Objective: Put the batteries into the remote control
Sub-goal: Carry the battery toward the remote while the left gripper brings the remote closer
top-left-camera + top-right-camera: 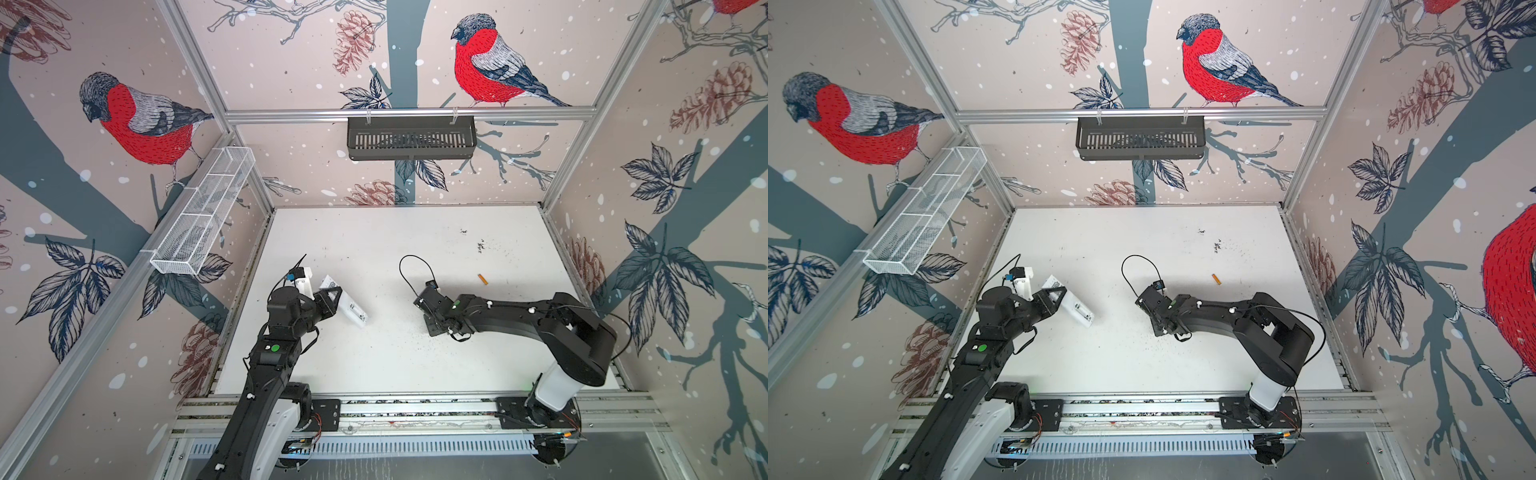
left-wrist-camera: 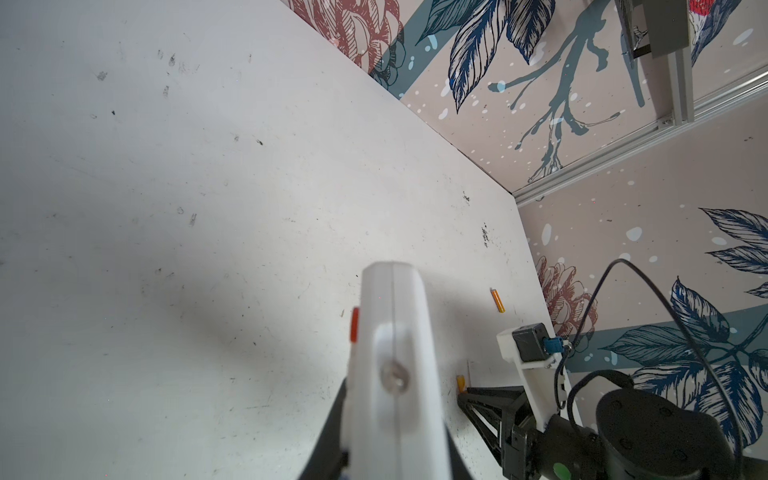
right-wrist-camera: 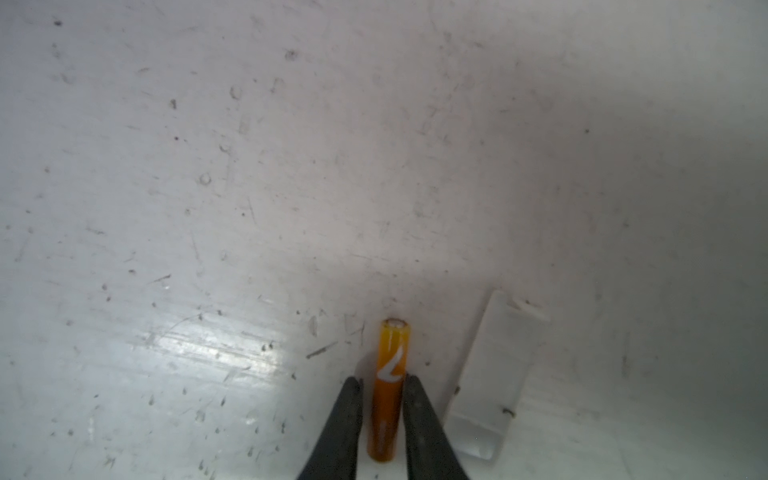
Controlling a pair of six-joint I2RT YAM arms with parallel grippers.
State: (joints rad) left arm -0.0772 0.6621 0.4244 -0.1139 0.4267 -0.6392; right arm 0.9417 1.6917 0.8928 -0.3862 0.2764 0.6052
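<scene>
Remote (image 2: 395,332) pinched in left claw (image 1: 336,299), left of centre in a top view; right claw (image 3: 384,380) nearly closed, fingers flanking a battery (image 3: 390,349) on the table (image 3: 249,166), grip unclear

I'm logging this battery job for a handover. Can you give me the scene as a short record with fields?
Left claw: shut on the remote, held tilted
Right claw: straddling a battery lying on the table; firm grip unclear
Spare battery: loose on the table, away from both claws
Cover: flat on the table beside the straddled battery, not touching it
</scene>
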